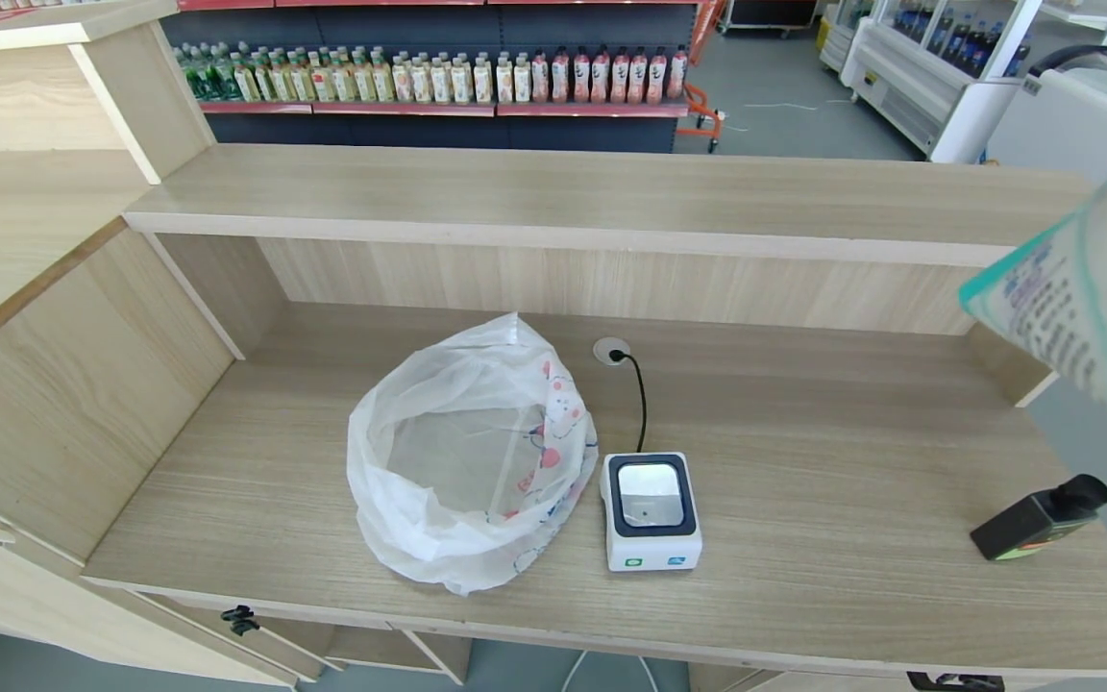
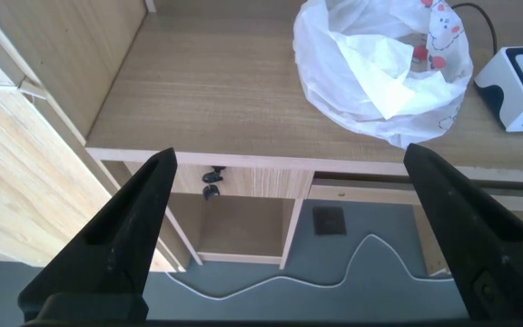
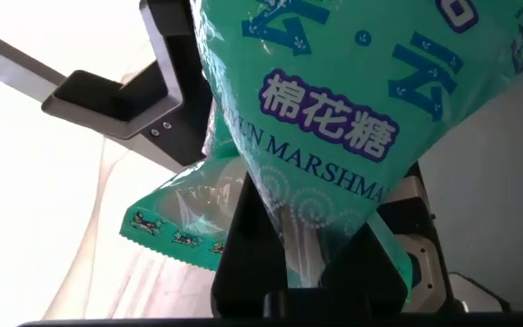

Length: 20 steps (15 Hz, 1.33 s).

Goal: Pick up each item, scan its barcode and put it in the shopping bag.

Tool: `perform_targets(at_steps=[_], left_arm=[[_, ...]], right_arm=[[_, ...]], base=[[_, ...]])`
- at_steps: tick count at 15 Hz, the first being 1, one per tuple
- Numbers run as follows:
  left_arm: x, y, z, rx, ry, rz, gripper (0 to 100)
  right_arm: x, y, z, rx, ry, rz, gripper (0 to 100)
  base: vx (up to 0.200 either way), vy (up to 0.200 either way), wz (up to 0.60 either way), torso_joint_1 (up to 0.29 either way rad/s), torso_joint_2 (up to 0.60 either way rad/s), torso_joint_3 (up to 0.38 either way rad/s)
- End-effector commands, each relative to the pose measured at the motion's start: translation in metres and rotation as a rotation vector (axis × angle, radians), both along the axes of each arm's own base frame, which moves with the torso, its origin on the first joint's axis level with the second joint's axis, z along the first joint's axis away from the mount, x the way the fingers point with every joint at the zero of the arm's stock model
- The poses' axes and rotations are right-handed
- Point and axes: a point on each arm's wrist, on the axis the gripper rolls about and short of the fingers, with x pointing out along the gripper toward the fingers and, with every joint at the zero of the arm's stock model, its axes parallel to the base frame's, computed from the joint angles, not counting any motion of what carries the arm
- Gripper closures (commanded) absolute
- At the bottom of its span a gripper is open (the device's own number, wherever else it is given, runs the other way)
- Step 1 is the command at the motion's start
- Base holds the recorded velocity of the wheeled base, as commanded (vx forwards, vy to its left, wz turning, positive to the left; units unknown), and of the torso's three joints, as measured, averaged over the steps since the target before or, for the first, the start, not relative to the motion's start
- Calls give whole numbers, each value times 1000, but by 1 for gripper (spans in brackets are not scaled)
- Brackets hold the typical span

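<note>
A white plastic shopping bag [image 1: 472, 452] lies open at the middle of the wooden counter [image 1: 803, 461]. Just to its right sits the white barcode scanner [image 1: 651, 511], its window facing up. At the right edge of the head view a green and white marshmallow bag [image 1: 1092, 288] hangs high above the counter's right end. My right gripper [image 3: 230, 168] is shut on this marshmallow bag [image 3: 334, 118]. A dark bottle [image 1: 1039, 519] stands upright near the counter's right front corner. My left gripper [image 2: 291, 154] is open and holds nothing, above and in front of the counter's front edge, left of the shopping bag [image 2: 379, 73].
A raised wooden ledge [image 1: 611, 202] runs along the back of the counter, with wooden side walls left and right. The scanner's black cable [image 1: 640, 399] leads to a hole in the counter. Drawers with a dark handle [image 2: 212, 175] sit under the front edge. Store shelves stand behind.
</note>
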Motion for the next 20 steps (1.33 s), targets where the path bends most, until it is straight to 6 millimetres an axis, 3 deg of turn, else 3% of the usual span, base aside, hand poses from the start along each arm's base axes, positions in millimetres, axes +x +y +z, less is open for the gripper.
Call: perform_targets(at_steps=[1,6,9,12,15,20], left_arm=[[0,0,0,0,0,0,0],[0,0,0,0,-1,0,0],[0,0,0,0,0,1,0],[0,0,0,0,0,0,0],[0,0,0,0,0,1,0],[0,0,0,0,0,0,0]], right_arm=[[3,1,2,33,23,16,100],[33,9,10,48,-35,18,100],[24,10,10,43,-14,42,100],[16,10,22,40,-5,58,100],[15,10,35,39,0,58,100],[19,11,34,36,10,57,100]], base=[[0,0,0,0,0,0],[0,0,0,0,0,0],[0,0,0,0,0,0],[0,0,0,0,0,0],[0,0,0,0,0,0],[0,0,0,0,0,0]])
